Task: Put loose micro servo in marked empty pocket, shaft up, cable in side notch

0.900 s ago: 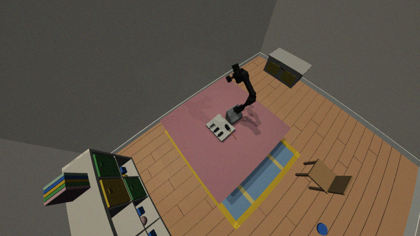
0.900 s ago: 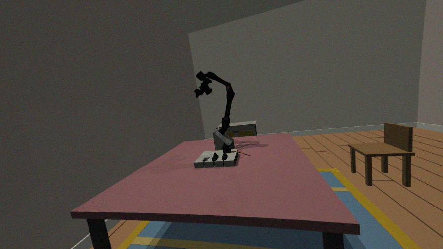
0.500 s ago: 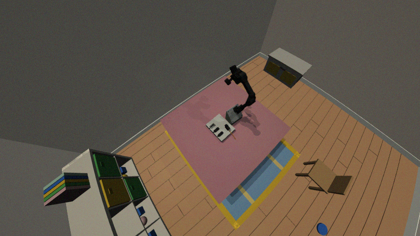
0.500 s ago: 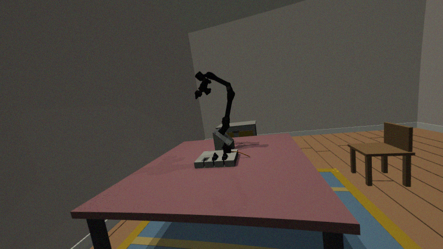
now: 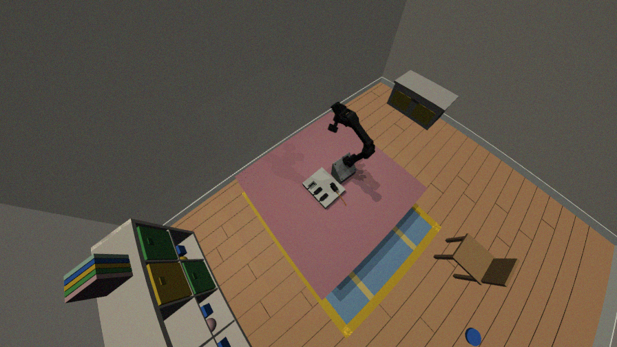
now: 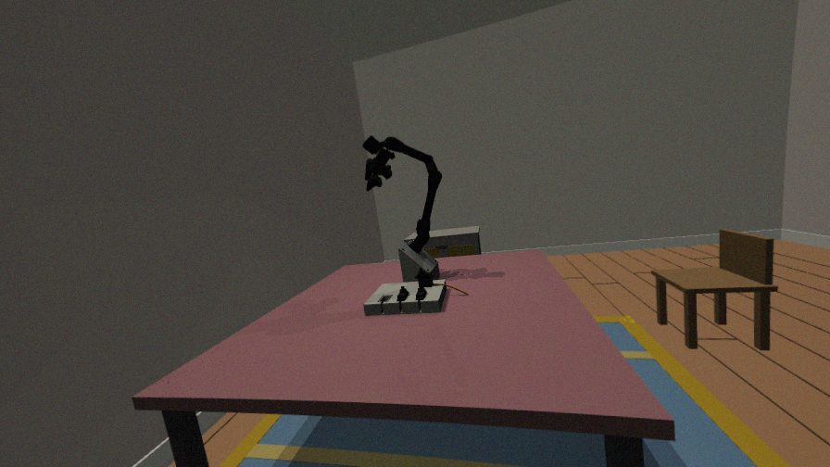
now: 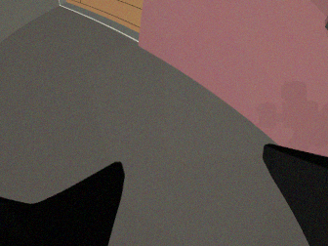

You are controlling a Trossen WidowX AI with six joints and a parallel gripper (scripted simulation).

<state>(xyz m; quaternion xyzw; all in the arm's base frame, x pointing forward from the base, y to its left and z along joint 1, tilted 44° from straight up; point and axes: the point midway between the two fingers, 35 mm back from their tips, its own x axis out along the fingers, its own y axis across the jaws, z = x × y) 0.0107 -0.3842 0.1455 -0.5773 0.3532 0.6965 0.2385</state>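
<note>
The white deck block (image 5: pixel 321 174) (image 6: pixel 404 308) lies on the table beside the arm's base. The loose black micro servo (image 5: pixel 333 186) (image 6: pixel 425 280) is on the deck's side nearest the base. Its orange cable (image 5: pixel 341 198) (image 6: pixel 456 288) runs past the deck's edge. How its shaft points is too small to tell. The empty pocket (image 5: pixel 312 184) (image 6: pixel 384 298) is at one end of a row with two seated servos. My gripper (image 7: pixel 196 161) is open and empty, high above the table and away from the deck. The wrist view shows neither servo nor deck.
The seated servos are a middle one (image 5: pixel 317 191) (image 6: pixel 402 294) and an end one (image 5: pixel 323 197) (image 6: pixel 421 294). The grey base (image 5: pixel 343 169) (image 6: pixel 410 266) stands close behind the deck. The pink table (image 5: pixel 319 250) (image 6: pixel 406 359) has a wall along one side.
</note>
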